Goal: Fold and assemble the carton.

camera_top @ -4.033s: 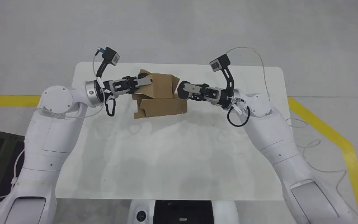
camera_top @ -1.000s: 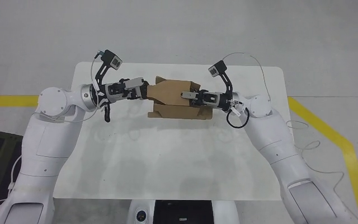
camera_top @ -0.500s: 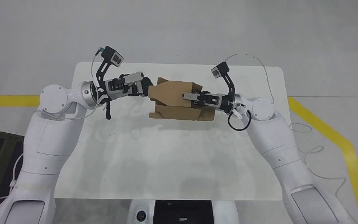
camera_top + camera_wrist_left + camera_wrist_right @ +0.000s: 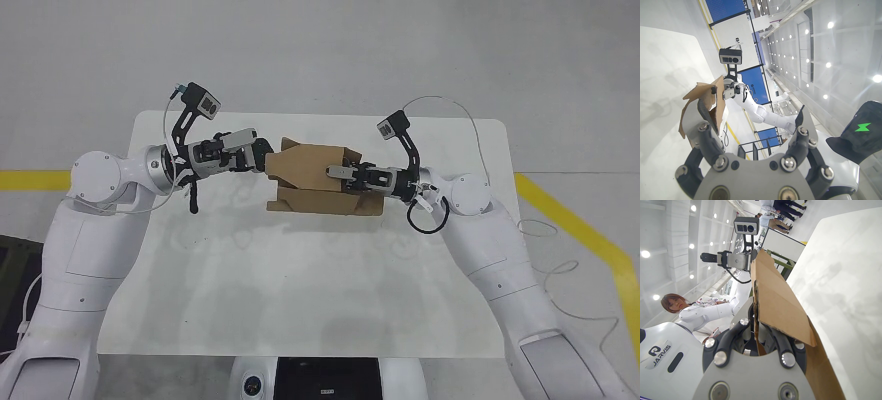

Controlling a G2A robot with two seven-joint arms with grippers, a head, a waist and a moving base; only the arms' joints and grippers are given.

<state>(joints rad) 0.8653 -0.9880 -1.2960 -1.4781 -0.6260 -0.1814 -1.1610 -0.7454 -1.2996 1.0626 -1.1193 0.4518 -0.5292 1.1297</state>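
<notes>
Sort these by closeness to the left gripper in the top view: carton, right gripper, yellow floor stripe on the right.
1. The carton, right beside the open left gripper.
2. The right gripper, clamped on the carton farther across.
3. The yellow floor stripe, off the table, far right.

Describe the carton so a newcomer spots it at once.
Above the white table, look near the far edge, midway across. The carton is half-folded cardboard with flaps sticking out, one pinched by the right gripper. It is the only brown thing there.

A white table [image 4: 300,300] stands on grey floor [image 4: 300,50] crossed by a yellow stripe [image 4: 35,180].
</notes>
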